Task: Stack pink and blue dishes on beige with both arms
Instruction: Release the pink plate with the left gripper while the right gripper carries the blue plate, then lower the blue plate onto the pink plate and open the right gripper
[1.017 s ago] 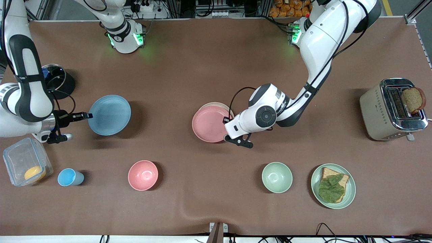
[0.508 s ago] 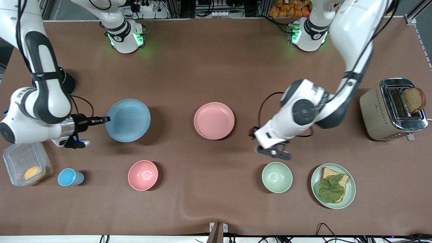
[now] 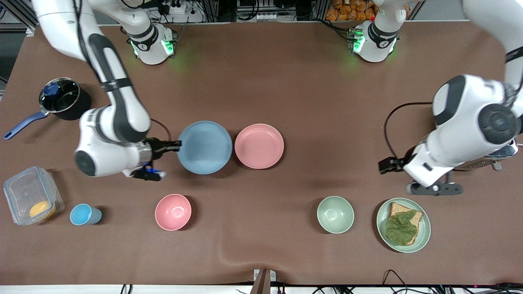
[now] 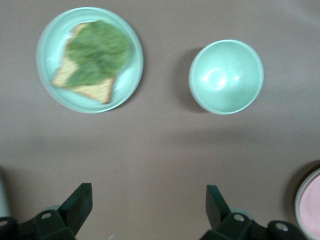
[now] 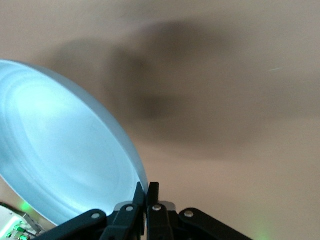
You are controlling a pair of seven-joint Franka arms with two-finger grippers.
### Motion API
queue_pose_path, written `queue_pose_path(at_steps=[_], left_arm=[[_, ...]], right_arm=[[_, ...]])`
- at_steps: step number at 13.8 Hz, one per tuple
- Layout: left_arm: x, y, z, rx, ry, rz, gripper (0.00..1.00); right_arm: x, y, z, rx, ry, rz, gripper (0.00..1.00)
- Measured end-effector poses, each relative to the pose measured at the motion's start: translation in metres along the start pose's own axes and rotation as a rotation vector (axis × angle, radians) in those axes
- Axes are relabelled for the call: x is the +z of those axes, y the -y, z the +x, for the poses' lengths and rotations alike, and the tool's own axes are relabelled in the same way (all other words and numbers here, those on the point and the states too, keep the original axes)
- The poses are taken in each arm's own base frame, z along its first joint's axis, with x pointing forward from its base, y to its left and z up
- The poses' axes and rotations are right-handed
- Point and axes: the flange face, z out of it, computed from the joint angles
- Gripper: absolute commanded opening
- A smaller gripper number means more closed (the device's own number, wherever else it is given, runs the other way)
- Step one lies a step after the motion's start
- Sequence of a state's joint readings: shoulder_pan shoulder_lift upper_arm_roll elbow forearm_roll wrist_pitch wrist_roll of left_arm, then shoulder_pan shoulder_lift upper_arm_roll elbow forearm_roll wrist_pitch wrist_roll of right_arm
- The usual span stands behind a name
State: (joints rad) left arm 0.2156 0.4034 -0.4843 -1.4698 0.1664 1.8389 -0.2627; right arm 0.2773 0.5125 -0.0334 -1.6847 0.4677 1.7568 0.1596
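My right gripper (image 3: 175, 143) is shut on the rim of the light blue plate (image 3: 204, 147), holding it well above the table. The plate's edge is close to the pink plate (image 3: 259, 146), on the side toward the right arm's end. In the right wrist view the fingertips (image 5: 146, 189) pinch the blue plate's (image 5: 60, 150) rim. The pink plate lies flat at mid-table, and the beige plate shows only as a pale rim around it. My left gripper (image 3: 389, 165) hangs open and empty over bare table near the green bowl, its fingers (image 4: 80, 197) wide apart. The pink plate (image 4: 311, 206) shows at that view's edge.
A pink bowl (image 3: 173, 212), blue cup (image 3: 83, 214) and lidded plastic box (image 3: 30, 200) stand near the front camera at the right arm's end. A dark pot (image 3: 63, 98) is farther back. A green bowl (image 3: 335, 214) and a green plate with bread (image 3: 403, 225) stand at the left arm's end.
The right arm has carried the blue plate across the table until it is beside the pink plate. The left arm has left the pink plate and drawn back toward its own end.
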Motion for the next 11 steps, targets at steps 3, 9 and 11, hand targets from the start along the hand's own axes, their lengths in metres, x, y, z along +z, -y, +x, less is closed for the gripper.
queue_pose_path(at_steps=[3,9,11], left_arm=[[-0.046,0.006,-0.020,-0.010,0.002,-0.003,1.00],[-0.109,0.010,-0.046,0.063,-0.068,0.035,1.00],[-0.114,0.011,-0.049,0.060,-0.073,0.040,1.00]], right_arm=[[0.042,0.058,-0.015,-0.011,0.026,-0.026,0.00],[0.090,0.115,-0.030,-0.024,0.014,-0.050,0.00],[0.100,0.123,-0.025,-0.022,0.011,-0.055,0.00]])
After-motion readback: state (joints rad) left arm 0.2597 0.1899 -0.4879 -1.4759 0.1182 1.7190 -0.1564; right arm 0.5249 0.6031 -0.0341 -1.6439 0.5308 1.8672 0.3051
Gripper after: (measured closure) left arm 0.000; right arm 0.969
